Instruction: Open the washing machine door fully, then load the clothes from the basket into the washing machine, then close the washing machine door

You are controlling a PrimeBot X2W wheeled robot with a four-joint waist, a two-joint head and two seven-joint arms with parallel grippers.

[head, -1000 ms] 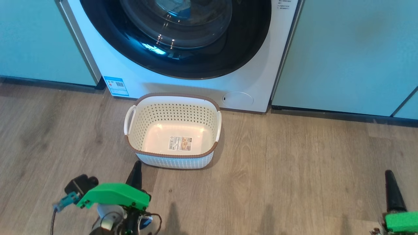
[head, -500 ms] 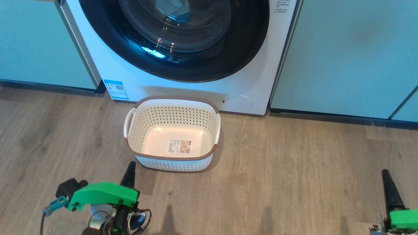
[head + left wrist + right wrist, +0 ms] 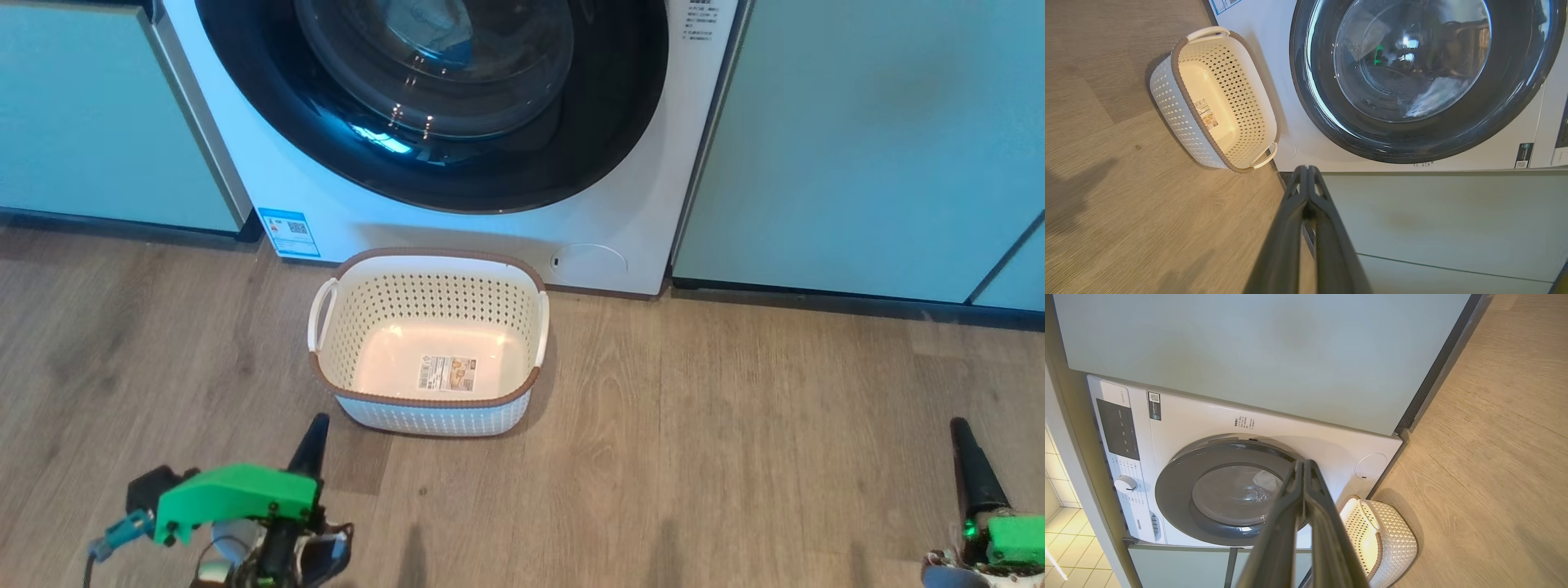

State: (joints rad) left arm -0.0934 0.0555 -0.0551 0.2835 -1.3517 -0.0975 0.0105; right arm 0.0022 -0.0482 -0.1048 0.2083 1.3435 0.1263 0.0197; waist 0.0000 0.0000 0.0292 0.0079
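The washing machine stands between teal cabinets, and its door, black-rimmed with a glass bowl, lies shut against the front. Behind the glass I see the clothes, pale fabric with a blue patch, again as clothes in the right wrist view. The basket sits on the floor just before the machine, holding only a label sticker. My left gripper is shut, low and a little in front of the basket's near left corner. At the lower right, well clear of the basket, my right gripper is shut.
Teal cabinet panels flank the machine on both sides above a dark plinth. Wood floor spreads wide to the right of the basket. A blue label sticker and a round flap mark the machine's lower front.
The whole head picture has slid down a little, so the camera moved. My left gripper sits slightly further left relative to the basket. Both grippers stay shut.
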